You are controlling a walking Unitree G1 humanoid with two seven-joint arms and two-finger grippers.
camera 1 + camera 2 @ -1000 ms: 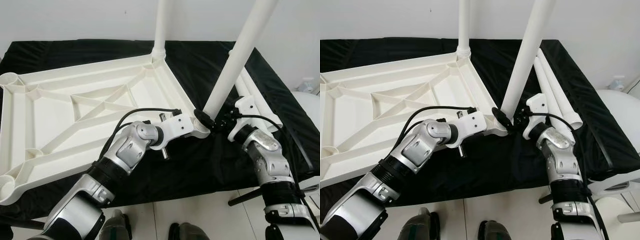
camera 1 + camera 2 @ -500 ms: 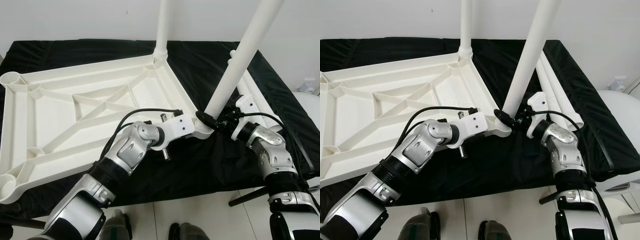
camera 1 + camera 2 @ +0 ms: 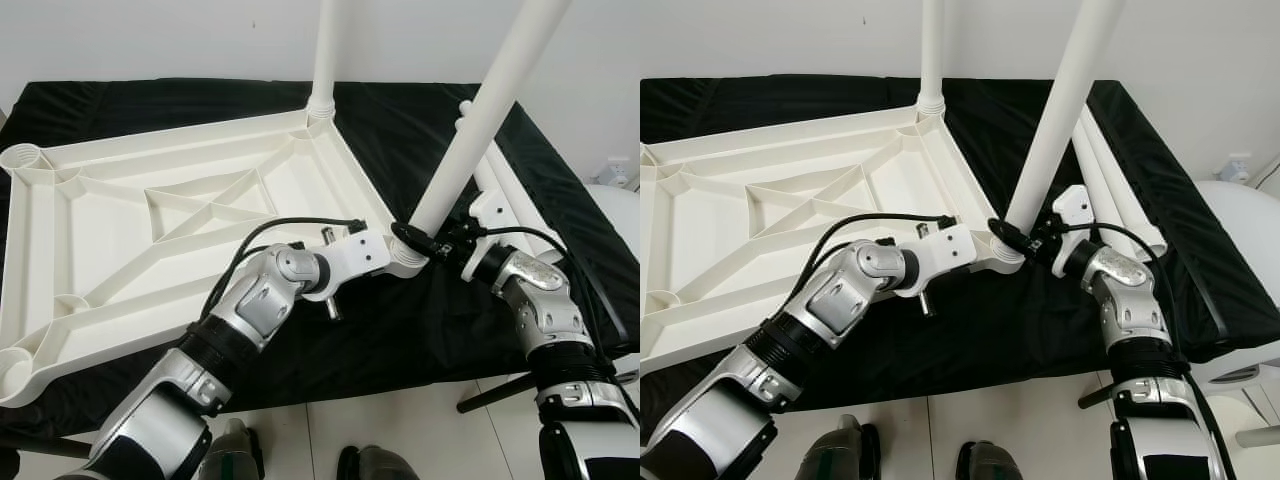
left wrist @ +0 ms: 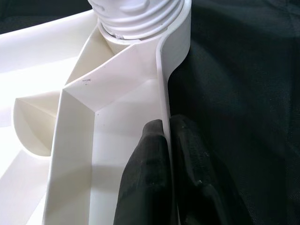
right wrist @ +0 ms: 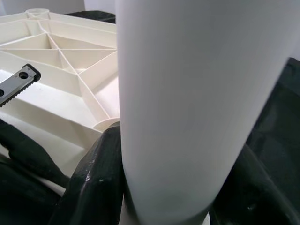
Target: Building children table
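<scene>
Two hands meet at the near corner of the white tabletop (image 3: 150, 200), which lies underside up on the black-draped counter (image 3: 420, 130) across the left and centre of the frame. The left hand (image 4: 166, 154) pinches the tabletop's rim wall just beside the corner socket, while the right hand (image 5: 164, 187) clasps the base of a tilted white leg (image 3: 480, 120) seated there. Another leg (image 3: 325, 50) stands upright in the far corner at top centre, and spare legs (image 3: 1110, 190) lie at the right.

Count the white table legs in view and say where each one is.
4: one upright leg fixed in the tabletop's far corner; one tilted leg held by the right gripper at the near corner; two spare legs lying on the black cloth. Others may be hidden.
</scene>
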